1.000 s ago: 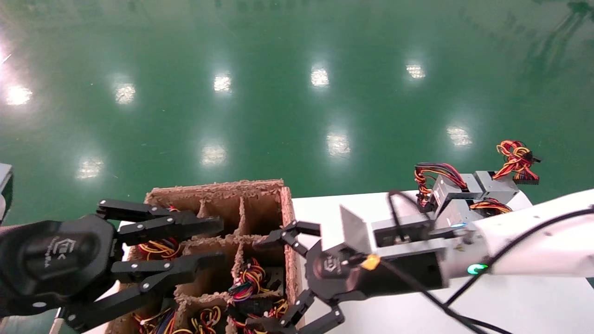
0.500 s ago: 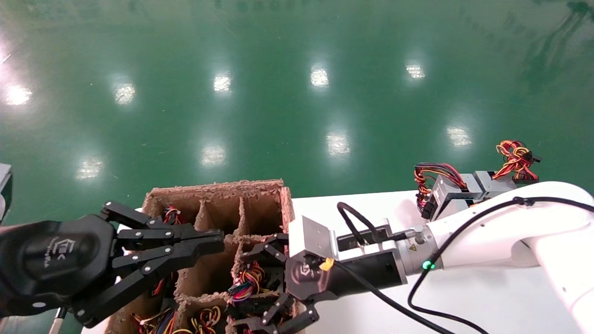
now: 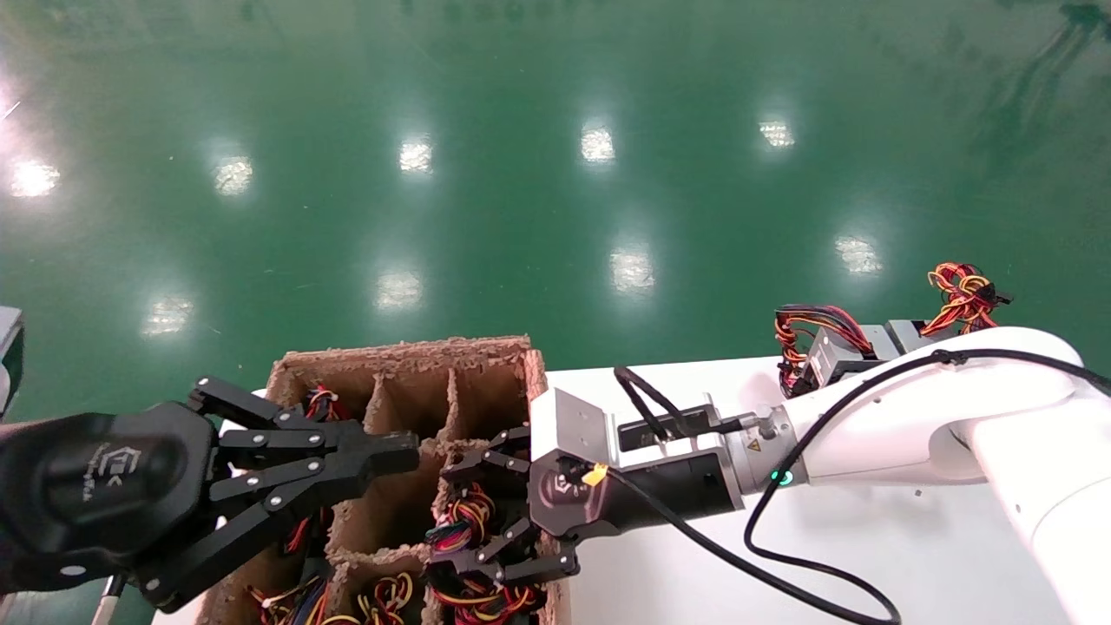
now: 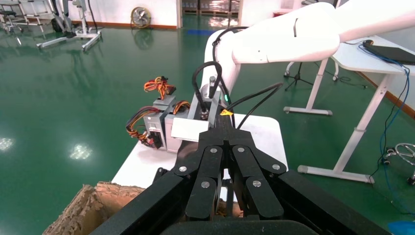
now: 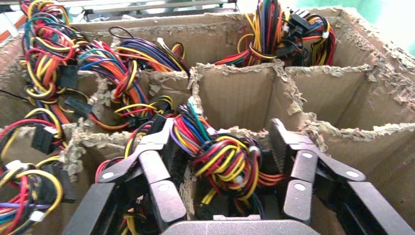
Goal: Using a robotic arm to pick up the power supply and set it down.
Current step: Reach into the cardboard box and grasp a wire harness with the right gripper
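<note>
Head view — two grippers, one box (image 3: pixel 408 356)

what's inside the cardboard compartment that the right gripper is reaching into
A knotted wire bundle, red, yellow, black and some blue, fills the cell between the right gripper's open fingers. The power supply body beneath it is hidden by the wires.
</note>
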Robot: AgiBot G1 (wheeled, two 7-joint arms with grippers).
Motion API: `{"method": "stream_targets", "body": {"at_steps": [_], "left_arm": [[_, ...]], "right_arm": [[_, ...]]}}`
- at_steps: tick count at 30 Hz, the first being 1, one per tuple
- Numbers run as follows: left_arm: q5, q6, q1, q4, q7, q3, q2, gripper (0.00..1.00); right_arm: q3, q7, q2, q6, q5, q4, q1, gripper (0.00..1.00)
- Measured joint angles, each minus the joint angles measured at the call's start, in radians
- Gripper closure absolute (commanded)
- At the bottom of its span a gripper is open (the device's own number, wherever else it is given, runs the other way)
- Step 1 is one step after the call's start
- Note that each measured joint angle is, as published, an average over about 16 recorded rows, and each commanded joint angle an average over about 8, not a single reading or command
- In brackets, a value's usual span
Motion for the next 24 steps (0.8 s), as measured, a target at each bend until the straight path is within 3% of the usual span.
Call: {"method": "stream_targets", "body": {"at_steps": [11, 24], "left_arm": [[0.000, 0.000, 0.000, 0.000, 0.000, 0.000, 0.000, 1.00], [0.000, 0.000, 0.000, 0.000, 0.000, 0.000, 0.000, 1.00]], "right_arm": [[0.003, -0.039, -0.022, -0.002, 0.017, -0.089, 0.022, 1.00], [0.011, -0.020, -0.017, -0.026, 0.064, -0.138, 0.037, 1.00]]}}
